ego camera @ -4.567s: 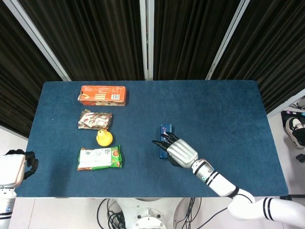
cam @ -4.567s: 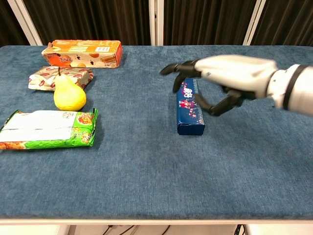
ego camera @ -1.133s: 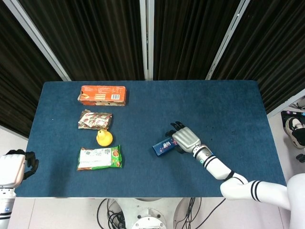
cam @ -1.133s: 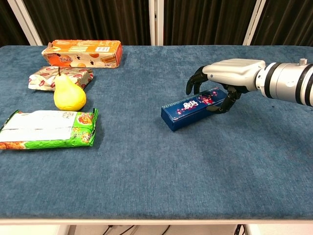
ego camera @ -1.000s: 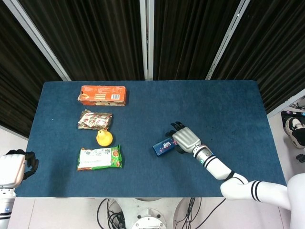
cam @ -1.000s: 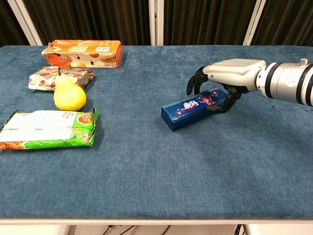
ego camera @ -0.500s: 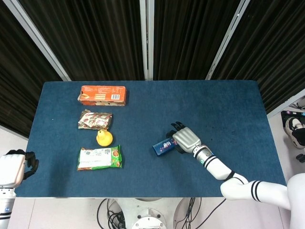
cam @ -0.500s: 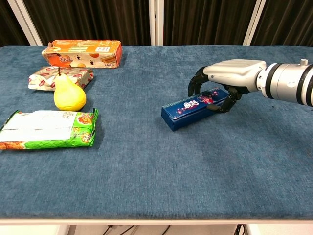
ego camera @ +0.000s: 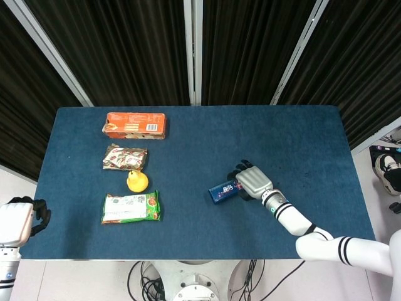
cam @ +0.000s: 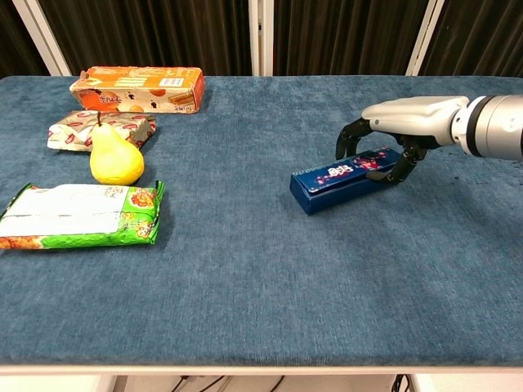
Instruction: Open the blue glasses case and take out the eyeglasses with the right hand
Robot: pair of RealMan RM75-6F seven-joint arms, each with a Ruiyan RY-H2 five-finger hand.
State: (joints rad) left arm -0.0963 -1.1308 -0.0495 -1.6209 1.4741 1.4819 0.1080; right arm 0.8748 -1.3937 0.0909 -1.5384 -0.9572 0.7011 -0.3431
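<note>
One step in: right hand (cam: 391, 143) grips the shut case (cam: 343, 179) at its right end; next, get the lid open.

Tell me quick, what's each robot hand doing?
Left hand: off the table, holding nothing, fingers curled.
Right hand: gripping one end of the blue glasses case.

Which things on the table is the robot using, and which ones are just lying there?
Using:
blue glasses case
right robot hand, gripping the case's end

Just lying there:
orange box
crinkly snack packet
yellow pear
green snack bag
left robot hand, off the table's edge
</note>
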